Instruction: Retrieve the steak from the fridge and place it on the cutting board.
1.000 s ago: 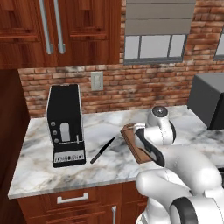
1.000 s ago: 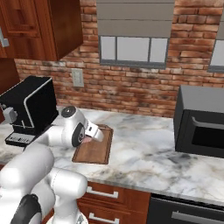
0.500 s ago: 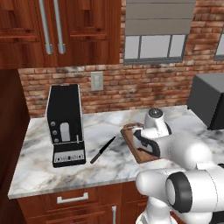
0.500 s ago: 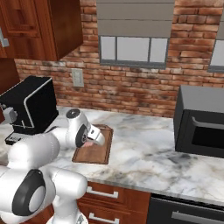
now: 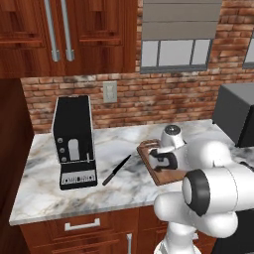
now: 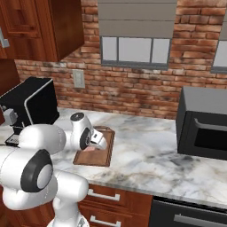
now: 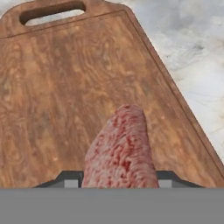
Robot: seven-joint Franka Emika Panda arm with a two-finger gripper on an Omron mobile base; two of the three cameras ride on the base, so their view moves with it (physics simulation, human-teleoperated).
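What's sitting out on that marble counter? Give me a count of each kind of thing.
Appliances: 2, the black coffee machine and the dark grey microwave.
Cutting boards: 1, the wooden cutting board.
Knives: 1, the black knife.
Steaks: 1, the raw steak over the board, between the hand's fingers.
Total: 5

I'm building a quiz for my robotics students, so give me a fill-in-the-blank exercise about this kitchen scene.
1. The steak sits between the tips of the gripper, above the ____.
2. The cutting board lies on a marble ____.
3. Left of the board lies a black ____, beside the coffee machine.
4. The wall behind the counter is made of ____.

Missing words: cutting board; counter; knife; brick
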